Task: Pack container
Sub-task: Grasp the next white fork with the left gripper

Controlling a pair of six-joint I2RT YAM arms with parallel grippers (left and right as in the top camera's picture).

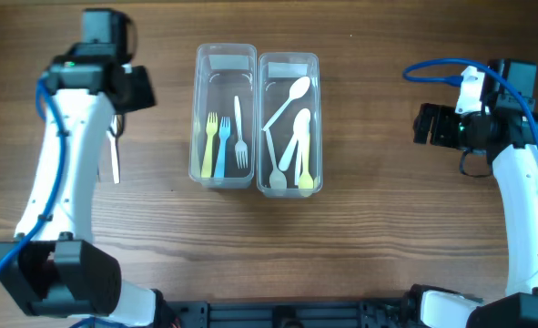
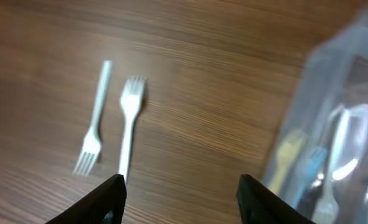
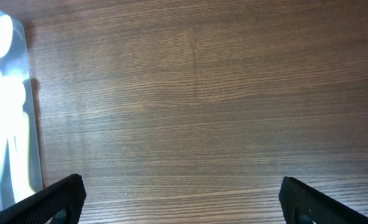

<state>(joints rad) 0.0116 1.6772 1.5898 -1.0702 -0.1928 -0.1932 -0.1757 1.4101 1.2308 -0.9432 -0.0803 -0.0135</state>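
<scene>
Left wrist view: a white fork and a second fork lie side by side on the surface, long axes nearly parallel, tines pointing opposite ways. Both sit just ahead of the left hand, toward the picture's left; it is partly open and empty. The fork container stands opposite. The right hand, fully open and empty, is well apart, so the left arm looks better placed.

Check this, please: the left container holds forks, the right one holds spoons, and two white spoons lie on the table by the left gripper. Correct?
No. The two utensils on the table are forks, not spoons: the left wrist view shows their tines. The rest is right.
</scene>
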